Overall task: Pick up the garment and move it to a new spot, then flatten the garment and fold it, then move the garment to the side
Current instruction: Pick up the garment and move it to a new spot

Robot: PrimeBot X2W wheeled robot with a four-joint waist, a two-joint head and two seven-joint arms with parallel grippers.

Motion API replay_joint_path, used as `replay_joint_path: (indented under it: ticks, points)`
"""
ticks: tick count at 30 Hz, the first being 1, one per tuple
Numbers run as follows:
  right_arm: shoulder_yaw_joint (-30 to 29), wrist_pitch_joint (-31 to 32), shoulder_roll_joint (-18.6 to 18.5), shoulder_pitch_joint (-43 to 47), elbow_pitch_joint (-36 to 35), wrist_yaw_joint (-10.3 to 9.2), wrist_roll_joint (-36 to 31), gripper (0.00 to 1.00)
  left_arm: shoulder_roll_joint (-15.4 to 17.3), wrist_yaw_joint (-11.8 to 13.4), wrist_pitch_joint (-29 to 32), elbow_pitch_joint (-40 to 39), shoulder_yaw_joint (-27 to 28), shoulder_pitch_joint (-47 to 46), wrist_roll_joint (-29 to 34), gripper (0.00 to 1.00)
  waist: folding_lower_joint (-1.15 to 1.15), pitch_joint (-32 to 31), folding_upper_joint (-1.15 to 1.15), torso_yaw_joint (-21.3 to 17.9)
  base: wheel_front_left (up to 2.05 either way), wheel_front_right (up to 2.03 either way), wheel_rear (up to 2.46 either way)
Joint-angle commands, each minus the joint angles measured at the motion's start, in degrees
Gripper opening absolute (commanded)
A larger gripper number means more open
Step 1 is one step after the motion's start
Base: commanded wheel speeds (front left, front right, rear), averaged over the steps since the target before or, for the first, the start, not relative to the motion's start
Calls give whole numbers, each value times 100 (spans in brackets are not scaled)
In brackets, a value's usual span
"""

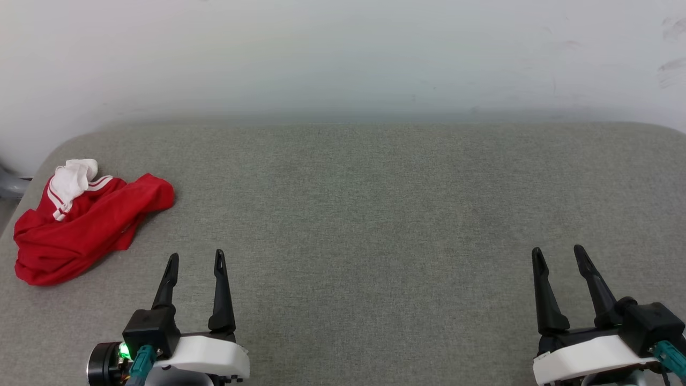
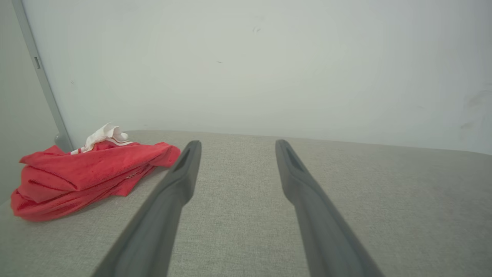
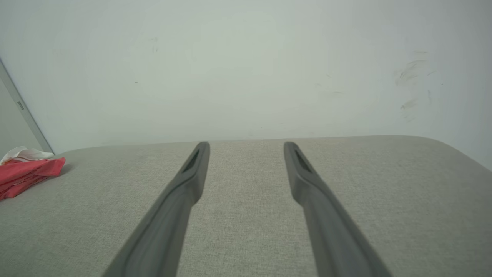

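The garment (image 1: 86,230) was found crumpled at the left edge of the grey padded surface (image 1: 375,214), toward its far corner, with a white sleeve uppermost. The left gripper (image 1: 195,259) and right gripper (image 1: 558,253) were noted by the near edge, fingers parted and clear of the cloth.

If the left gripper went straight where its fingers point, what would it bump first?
Probably nothing until the white wall: the left gripper points over bare grey cushion; the garment lies off to its left.
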Motion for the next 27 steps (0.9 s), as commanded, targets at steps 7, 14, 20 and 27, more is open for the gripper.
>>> replay_joint_path:
  ticks: [7,14,20,27]
  points:
    - [42,-14,3,59,-17,-4,-56,100,11,34,-17,23,67,18,-1,100,0,9,0,192,0,0,0]
    - [78,-14,3,73,-47,-4,-87,100,11,48,-17,38,62,-5,-29,100,0,47,0,524,0,0,0]
    - [95,-14,3,64,-65,-4,-138,100,10,65,-17,48,81,-27,-53,100,0,101,0,899,0,0,0]
    - [141,-13,4,50,-65,-4,-168,100,9,73,-17,48,126,-41,-86,100,0,133,0,1319,0,0,0]
